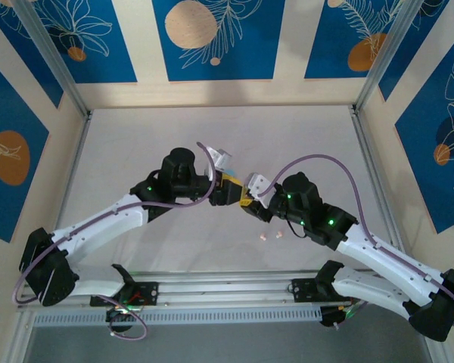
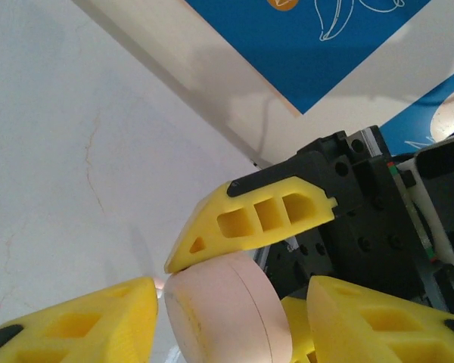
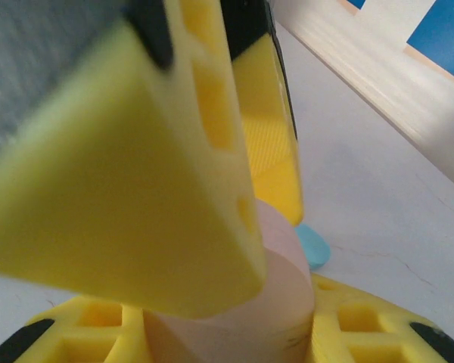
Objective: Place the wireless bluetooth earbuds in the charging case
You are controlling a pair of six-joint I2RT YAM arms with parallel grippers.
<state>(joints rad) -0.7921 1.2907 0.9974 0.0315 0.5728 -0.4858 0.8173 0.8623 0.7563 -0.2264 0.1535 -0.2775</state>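
A pink case (image 2: 227,314) is seen between two pincers that meet tip to tip above the middle of the table (image 1: 212,136). The right pincer (image 3: 227,310) is closed on the case. From its own wrist, its two yellow fingers (image 3: 386,302) are seen pressed against opposite sides of the rounded body. From the left wrist, one of those fingers is seen laid across the top of the case and the other tucked beneath it.

The left pincer (image 2: 234,302) is set partway closed around the same case, crosswise to the right one. One of its fingers is seen close beside the case, with a small gap between them. Between the case and its other finger a sliver of the right pincer's finger is wedged, and no firm hold is yet made by the left pincer. A thin seam is seen curving across the pale pink shell, and no earbud is seen in or on it.

Two pink earbuds (image 1: 263,237) are seen lying side by side on the table, in front of the right pincer on the side toward its arm's base. They are near it but apart, and are touched by neither pincer.

Just past the right pincer's fingertips, behind the case, a small light blue rounded thing (image 3: 312,246) is seen resting on the table. It is half hidden by the left pincer's finger, so what it is cannot be told
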